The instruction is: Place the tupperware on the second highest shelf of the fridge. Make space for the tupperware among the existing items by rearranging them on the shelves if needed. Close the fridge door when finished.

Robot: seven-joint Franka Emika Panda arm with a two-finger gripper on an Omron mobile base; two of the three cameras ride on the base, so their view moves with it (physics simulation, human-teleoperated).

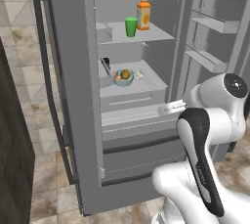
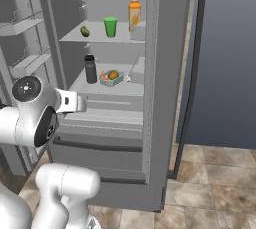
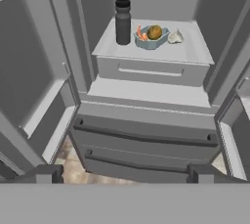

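The grey fridge [image 1: 68,86] stands with both doors open. The tupperware [image 1: 123,77] [image 2: 111,77] [image 3: 151,36], a pale blue-green tub with orange and yellow-green food, rests on a pale grey shelf [image 3: 195,52], one board below the upper shelf [image 1: 158,34]. That upper shelf carries the orange juice bottle [image 1: 143,14], the green cup [image 1: 131,26] and a small green item [image 2: 85,31]. My gripper [image 3: 124,175] is open and holds nothing. It hangs in front of the fridge, back from the tub and lower than it.
A dark bottle [image 3: 122,21] stands just left of the tub and a small white garlic-like item [image 3: 176,36] lies to its right. Door bins [image 1: 215,22] [image 2: 25,25] line both open doors. An inner drawer [image 3: 146,71] and two outer drawers [image 3: 146,140] sit below.
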